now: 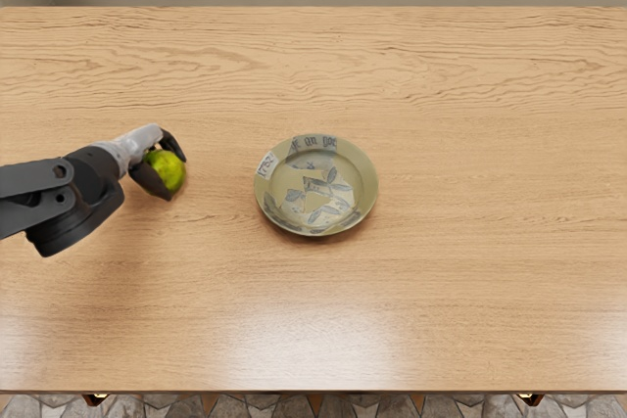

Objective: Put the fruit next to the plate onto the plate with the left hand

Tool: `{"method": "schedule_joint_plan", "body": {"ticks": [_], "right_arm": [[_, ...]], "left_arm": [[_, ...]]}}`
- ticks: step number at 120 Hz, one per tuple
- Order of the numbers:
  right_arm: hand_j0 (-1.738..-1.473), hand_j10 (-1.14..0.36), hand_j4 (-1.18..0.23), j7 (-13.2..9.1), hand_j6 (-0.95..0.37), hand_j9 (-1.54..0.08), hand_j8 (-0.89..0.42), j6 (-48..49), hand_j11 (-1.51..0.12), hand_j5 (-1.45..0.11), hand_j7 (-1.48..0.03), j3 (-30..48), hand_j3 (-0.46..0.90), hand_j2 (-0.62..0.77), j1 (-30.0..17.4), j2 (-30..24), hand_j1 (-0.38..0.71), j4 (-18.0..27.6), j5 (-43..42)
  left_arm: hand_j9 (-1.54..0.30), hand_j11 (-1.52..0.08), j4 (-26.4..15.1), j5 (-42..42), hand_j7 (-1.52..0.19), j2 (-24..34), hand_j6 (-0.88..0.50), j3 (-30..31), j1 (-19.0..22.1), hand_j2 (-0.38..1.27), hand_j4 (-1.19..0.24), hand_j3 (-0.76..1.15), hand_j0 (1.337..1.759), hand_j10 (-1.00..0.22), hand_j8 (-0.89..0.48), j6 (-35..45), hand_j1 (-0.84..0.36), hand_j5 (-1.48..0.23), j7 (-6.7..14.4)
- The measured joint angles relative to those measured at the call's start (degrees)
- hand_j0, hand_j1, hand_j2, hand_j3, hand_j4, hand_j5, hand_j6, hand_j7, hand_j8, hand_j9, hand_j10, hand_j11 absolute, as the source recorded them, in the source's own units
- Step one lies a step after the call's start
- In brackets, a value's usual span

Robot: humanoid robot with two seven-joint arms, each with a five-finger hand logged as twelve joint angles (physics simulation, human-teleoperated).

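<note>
Your left arm [57,201] comes in from the left edge, low across the wooden table [441,291], and your left hand [153,165] is wrapped around the fruit [169,170], a small yellow-green round one that looks like a lime. The dark fingers [171,140] curl over its top and far side, another dark digit cups it from below on the near side, and the green skin shows between them, so you have a closed grasp on it. Whether the fruit sits on the wood or is lifted just clear of it, you cannot tell from this angle. The plate [364,178] lies to the right of your hand, near the middle of the table, a greenish round dish with a blue leaf pattern and blue marks on its rim. Bare wood shows between the fruit and the plate's nearest edge, so the two are apart, not touching.
</note>
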Motion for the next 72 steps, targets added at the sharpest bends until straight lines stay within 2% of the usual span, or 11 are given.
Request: {"method": "schedule_joint_plan", "body": {"ticks": [14,26,43,50,60,72], "right_arm": [[-1.658,-0.02,-0.02,0.0,-0.02,-0.03,-0.02,0.0,-0.03,-0.03,-0.03,0.0,0.0,0.0,0.0,0.0,-0.32,0.0,0.0],[-1.658,-0.02,-0.02,0.0,-0.02,-0.03,-0.02,0.0,-0.03,-0.03,-0.03,0.0,0.0,0.0,0.0,0.0,-0.32,0.0,0.0],[-1.658,-0.02,-0.02,0.0,-0.02,-0.03,-0.02,0.0,-0.03,-0.03,-0.03,0.0,0.0,0.0,0.0,0.0,-0.32,0.0,0.0],[-1.658,-0.02,-0.02,0.0,-0.02,-0.03,-0.02,0.0,-0.03,-0.03,-0.03,0.0,0.0,0.0,0.0,0.0,-0.32,0.0,0.0],[-1.658,-0.02,-0.02,0.0,-0.02,-0.03,-0.02,0.0,-0.03,-0.03,-0.03,0.0,0.0,0.0,0.0,0.0,-0.32,0.0,0.0],[-1.658,-0.02,-0.02,0.0,-0.02,-0.03,-0.02,0.0,-0.03,-0.03,-0.03,0.0,0.0,0.0,0.0,0.0,-0.32,0.0,0.0]], "left_arm": [[-0.85,-0.87,0.0,-6.7,-0.86,0.6,-0.12,-5.4,0.0,0.22,-0.46,0.0,1.65,-0.25,-0.09,-1.4,-0.28,-0.92,0.0],[-0.86,-0.87,0.0,-12.0,-0.86,0.6,-0.14,-11.1,-0.1,0.11,-0.47,0.0,1.651,-0.28,-0.11,-5.2,-0.23,-0.94,-0.1],[-0.87,-0.87,0.0,-18.5,-0.9,0.6,-0.13,-19.2,-0.8,0.18,-0.47,0.0,1.651,-0.28,-0.1,-13.7,-0.25,-0.96,0.0],[-0.87,-0.87,0.0,-20.1,-0.91,0.2,-0.12,-21.4,-1.2,0.22,-0.46,0.0,1.651,-0.27,-0.09,-16.7,-0.27,-0.97,-0.1],[-0.86,-0.86,0.0,-21.2,-0.9,-0.4,-0.14,-23.9,-1.9,0.17,-0.49,0.0,1.651,-0.29,-0.11,-19.9,-0.24,-0.97,-0.1],[-0.86,-0.86,0.0,-21.7,-0.9,-4.0,-0.14,-25.1,-2.0,0.19,-0.5,0.0,1.652,-0.29,-0.11,-21.7,-0.25,-0.97,-0.1]]}}
